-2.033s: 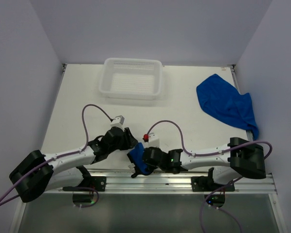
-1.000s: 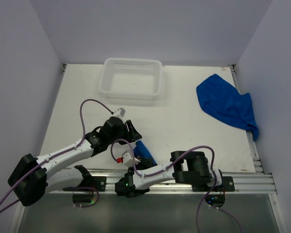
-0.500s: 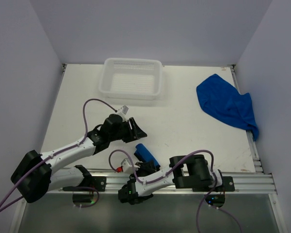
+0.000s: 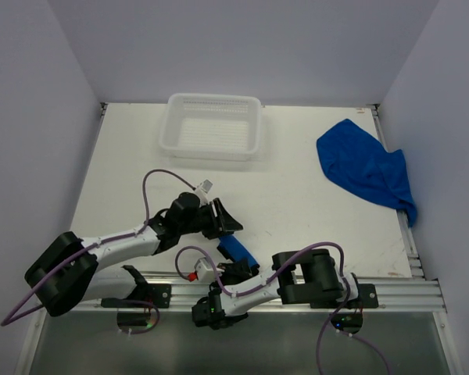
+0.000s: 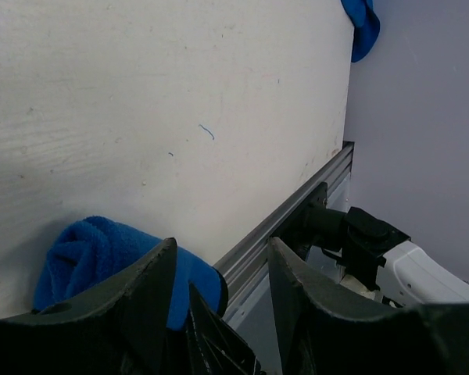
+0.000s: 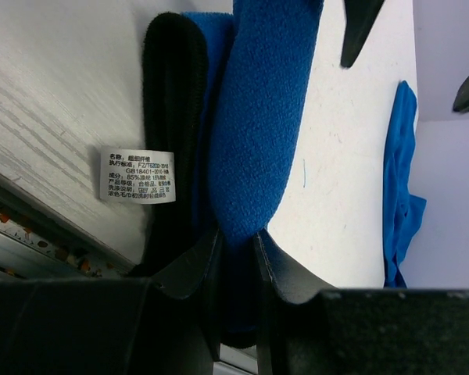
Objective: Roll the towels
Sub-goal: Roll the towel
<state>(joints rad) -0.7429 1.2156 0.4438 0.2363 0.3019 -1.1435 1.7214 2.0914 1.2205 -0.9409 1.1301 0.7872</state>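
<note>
- Top view: left gripper (image 4: 223, 221) is hovering low over the table (image 4: 297, 211), fingers standing apart with nothing between them; the rolled towel (image 4: 236, 249) is lying just past its fingertips, toward the near edge
- Top view: right gripper (image 4: 238, 270) is reaching in from the rail (image 4: 391, 291) side, the roll's near end sitting between its fingers
- Top view: loose towel (image 4: 365, 170) is lying crumpled well away from both sets of fingers; white basket (image 4: 209, 151) is sitting well beyond the left fingertips
- Left wrist view: left fingers (image 5: 144, 285) are staying spread, released, gripping nothing; the rolled towel (image 5: 94, 254) is showing behind one finger and partly in the gap, below the fingers; the rail (image 5: 289, 223) is running past the fingertips; loose towel (image 5: 365, 27) is peeking in far ahead
- Right wrist view: right fingers (image 6: 189, 269) are clenching the rolled towel (image 6: 258, 117) from both sides, the roll stretching away from the fingertips along the table; a black strip (image 6: 176, 117) carrying a white label (image 6: 137, 176) is lying against the roll, beside one finger; loose towel (image 6: 399, 180) is lying far off beyond the other finger
</note>
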